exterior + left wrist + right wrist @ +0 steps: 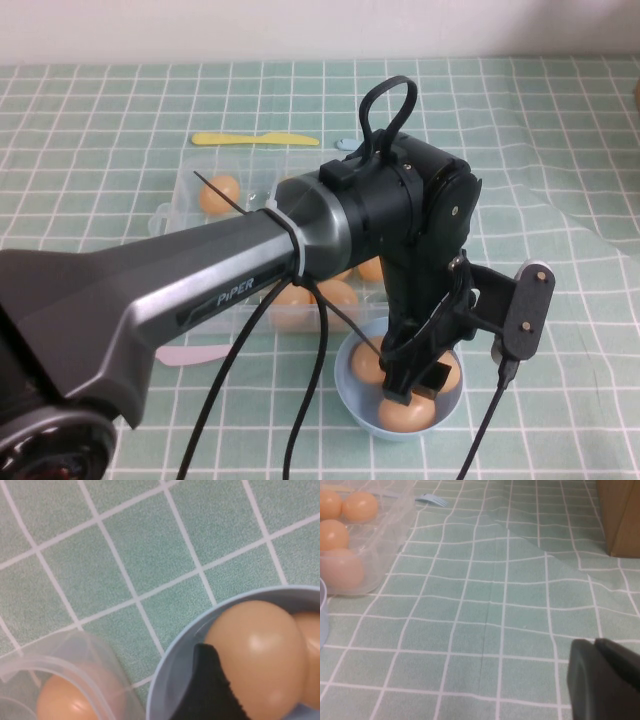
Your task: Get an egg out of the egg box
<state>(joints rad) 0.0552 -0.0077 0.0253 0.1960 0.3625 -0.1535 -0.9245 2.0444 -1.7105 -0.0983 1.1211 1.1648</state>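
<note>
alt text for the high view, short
The left arm's claw reaches down into a light-blue bowl holding orange-tan eggs, right at the front egg. Behind the arm, a clear egg box with more eggs sits on a green checked cloth, a yellow utensil beyond it; no right claw in view.
</note>
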